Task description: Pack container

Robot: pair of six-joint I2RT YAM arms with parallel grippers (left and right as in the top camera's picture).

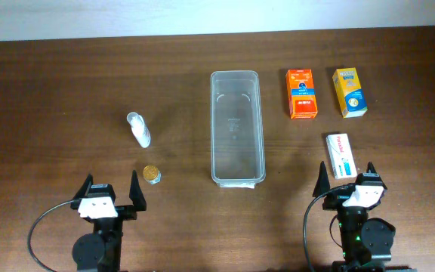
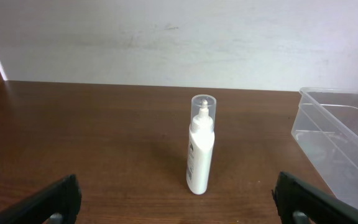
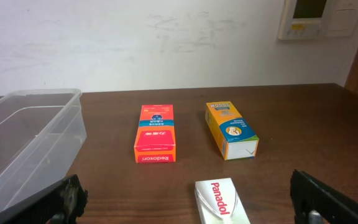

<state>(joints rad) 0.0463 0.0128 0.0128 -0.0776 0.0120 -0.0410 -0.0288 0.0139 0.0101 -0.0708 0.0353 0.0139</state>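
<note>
Left gripper (image 1: 112,187) is raised at the near edge of the desk (image 1: 51,91), its fingers spread wide with nothing between them. The right gripper (image 1: 347,181) is just as wide open and holds nothing. The container (image 1: 214,128) lies at the middle of the desk, between the two arms and well apart from both, with its long side running away from them.

A white bottle (image 1: 139,128) with a clear cap stands upright ahead of the left gripper, to the left of the container and apart from it. A small gold round tin (image 1: 151,174) sits nearer, just beyond that gripper's inner finger.

On the right, a white Panadol box (image 1: 341,155) lies flat straight in front of the right gripper — its near end reaches about to the fingertips. Beyond it an orange box (image 1: 302,94) and a yellow box (image 1: 349,92) lie side by side — close but not touching — beside the container's far end.
</note>
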